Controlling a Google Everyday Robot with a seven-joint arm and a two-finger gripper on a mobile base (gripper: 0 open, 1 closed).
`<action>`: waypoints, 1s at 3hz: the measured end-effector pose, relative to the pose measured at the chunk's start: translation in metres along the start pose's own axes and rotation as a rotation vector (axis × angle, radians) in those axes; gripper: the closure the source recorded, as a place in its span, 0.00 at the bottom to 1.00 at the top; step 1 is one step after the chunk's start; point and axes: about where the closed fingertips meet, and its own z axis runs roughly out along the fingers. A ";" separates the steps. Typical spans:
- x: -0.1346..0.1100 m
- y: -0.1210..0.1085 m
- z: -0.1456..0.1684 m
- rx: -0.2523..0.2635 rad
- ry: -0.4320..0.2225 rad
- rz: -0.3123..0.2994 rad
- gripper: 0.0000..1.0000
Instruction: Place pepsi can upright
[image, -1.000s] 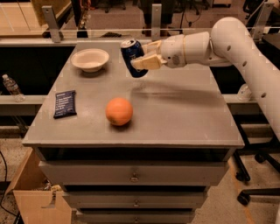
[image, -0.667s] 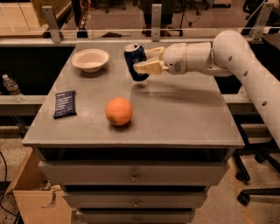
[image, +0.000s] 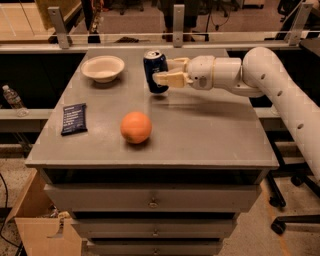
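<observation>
Camera view: pincer (image: 163, 71) grasps the pepsi can (image: 152, 64), tilted a second ago, now upright and close to the tabletop (image: 200, 135); release looks next.

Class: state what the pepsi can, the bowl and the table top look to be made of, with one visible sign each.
Pepsi can: likely aluminium, glossy blue paint, bare silver rim. Bowl: perhaps paper or plastic, matte off-white, no glare. Table: grey, dull sheen; laminate or painted metal, unclear. The gripper, at the table's far side, grips the can.
</observation>
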 end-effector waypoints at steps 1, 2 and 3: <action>0.004 -0.001 0.001 0.002 0.001 -0.013 1.00; 0.008 -0.002 0.001 0.006 -0.010 -0.021 1.00; 0.011 -0.004 0.001 0.006 -0.030 -0.019 1.00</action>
